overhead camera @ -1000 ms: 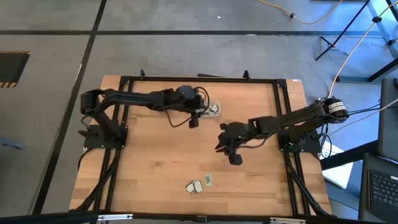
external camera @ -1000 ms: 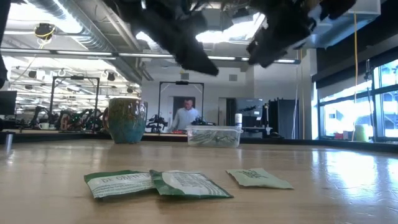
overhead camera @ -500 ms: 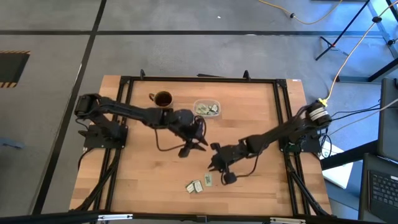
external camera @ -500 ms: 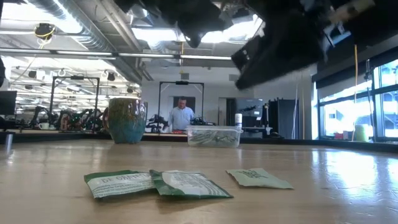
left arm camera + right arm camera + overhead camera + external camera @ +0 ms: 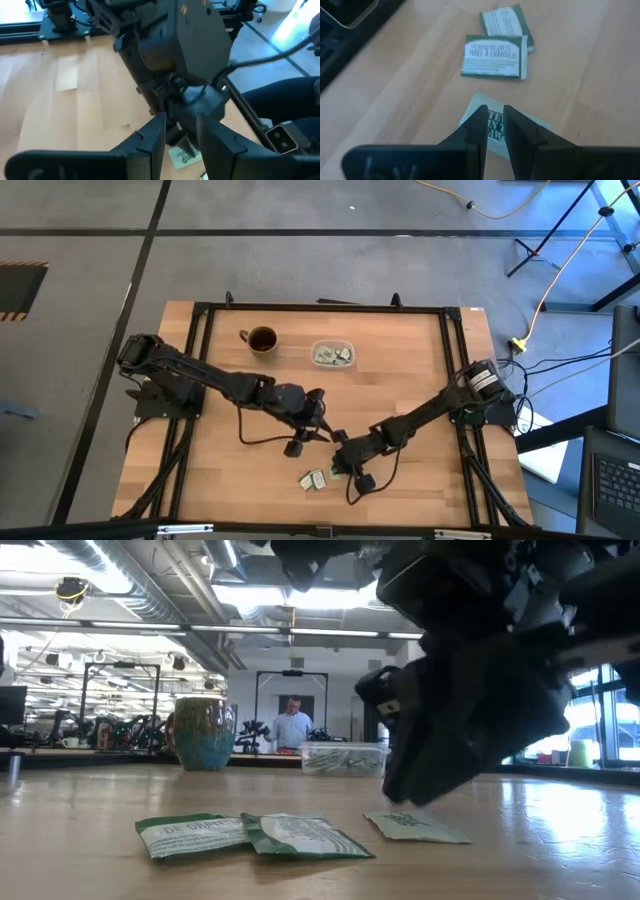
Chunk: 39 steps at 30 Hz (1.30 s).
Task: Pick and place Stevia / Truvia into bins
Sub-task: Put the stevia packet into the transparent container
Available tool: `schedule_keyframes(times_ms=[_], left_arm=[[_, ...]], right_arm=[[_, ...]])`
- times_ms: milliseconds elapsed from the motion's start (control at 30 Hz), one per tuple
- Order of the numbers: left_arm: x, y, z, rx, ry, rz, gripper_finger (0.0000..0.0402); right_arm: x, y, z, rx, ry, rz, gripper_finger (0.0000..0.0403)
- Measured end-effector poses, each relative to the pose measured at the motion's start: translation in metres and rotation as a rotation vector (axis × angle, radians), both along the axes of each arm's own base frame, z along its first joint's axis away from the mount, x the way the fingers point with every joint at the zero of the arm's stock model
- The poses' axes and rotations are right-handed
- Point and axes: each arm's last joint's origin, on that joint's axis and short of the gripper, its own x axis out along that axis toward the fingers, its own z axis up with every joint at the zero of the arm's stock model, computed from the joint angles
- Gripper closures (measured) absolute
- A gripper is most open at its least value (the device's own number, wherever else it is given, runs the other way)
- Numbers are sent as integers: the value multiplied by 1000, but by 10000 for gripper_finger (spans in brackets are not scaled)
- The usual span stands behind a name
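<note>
High view: my right gripper (image 5: pixel 338 467) has dropped to the lone sachet (image 5: pixel 492 126) at near centre | fingers narrow, nothing held | left gripper (image 5: pixel 318 427) followed, narrow | grasp next, bin (image 5: pixel 333 354) far.

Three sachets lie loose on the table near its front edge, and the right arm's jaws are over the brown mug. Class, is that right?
Wrong about the mug. The right gripper hangs over a loose sachet, as the right wrist view shows. Three sachets do lie near the front edge.
</note>
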Motion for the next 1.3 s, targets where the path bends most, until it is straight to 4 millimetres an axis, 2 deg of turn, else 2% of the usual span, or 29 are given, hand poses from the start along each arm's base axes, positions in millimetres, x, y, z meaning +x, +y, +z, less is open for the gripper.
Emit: schedule_keyframes(times_ms=[200, 567, 1000, 1300], left_arm=[[-2, -9, 0, 30, -11, 56, 297], [-5, -13, -3, 38, 33, 120, 297], [-9, -14, -8, 32, 98, 130, 297], [-9, -14, -9, 35, 101, 129, 297]], right_arm=[[3, 3, -4, -13, 63, -20, 343], [-1, -1, -7, -77, 113, -52, 399], [-6, -2, -11, -108, 172, -51, 360], [-8, -3, -12, -116, 190, -51, 357]])
